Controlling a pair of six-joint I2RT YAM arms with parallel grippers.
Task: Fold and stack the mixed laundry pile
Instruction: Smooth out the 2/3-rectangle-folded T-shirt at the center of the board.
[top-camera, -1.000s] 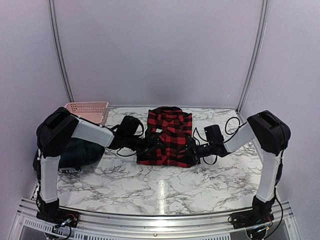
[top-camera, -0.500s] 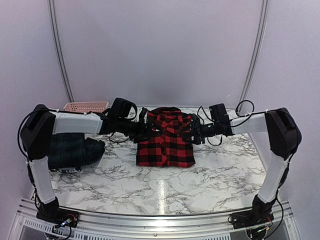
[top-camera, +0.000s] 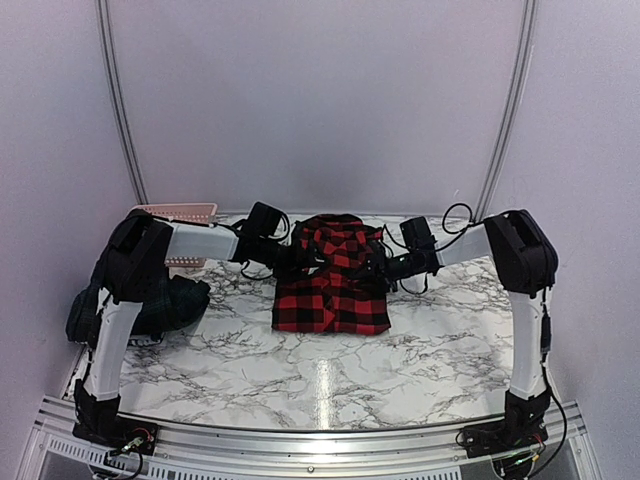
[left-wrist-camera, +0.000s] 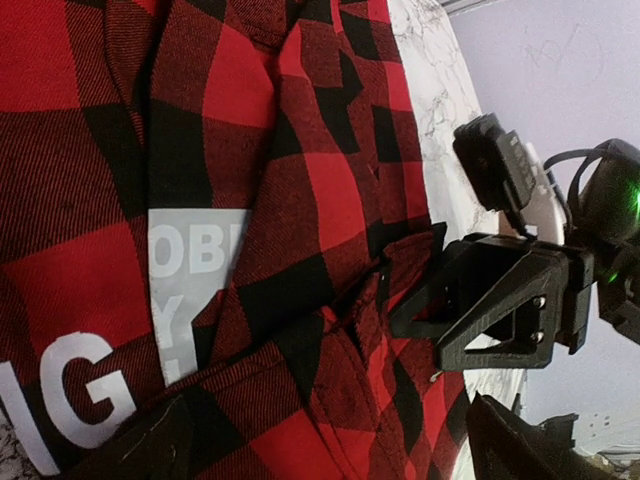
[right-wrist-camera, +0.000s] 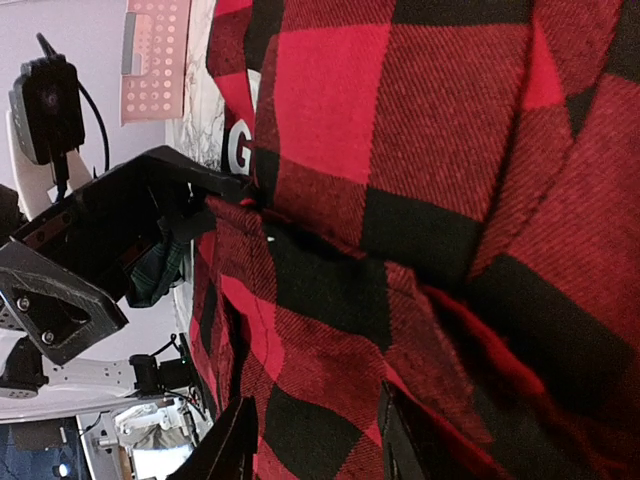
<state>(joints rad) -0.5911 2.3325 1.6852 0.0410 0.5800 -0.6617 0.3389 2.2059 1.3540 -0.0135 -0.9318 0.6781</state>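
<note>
The red-and-black checked shirt (top-camera: 332, 290) with white lettering (left-wrist-camera: 190, 300) lies at the table's middle back. Its upper sides are bunched inward. My left gripper (top-camera: 298, 262) is over the shirt's left side, its jaws wide apart with cloth lying between them (left-wrist-camera: 325, 455). My right gripper (top-camera: 383, 268) is at the shirt's right side, its jaws narrow with a fold of the shirt between them (right-wrist-camera: 315, 445). The dark green plaid garment (top-camera: 160, 300) lies heaped at the left. The navy and striped garments do not show.
The pink lattice basket (top-camera: 175, 212) stands at the back left, behind my left arm; it also shows in the right wrist view (right-wrist-camera: 158, 60). The marble table (top-camera: 320, 370) has bare room in front of the shirt. Cables hang by both wrists.
Both arms moved a little toward the back of the table. The shirt's upper sides are now drawn in and bunched; its lower hem has not moved.
</note>
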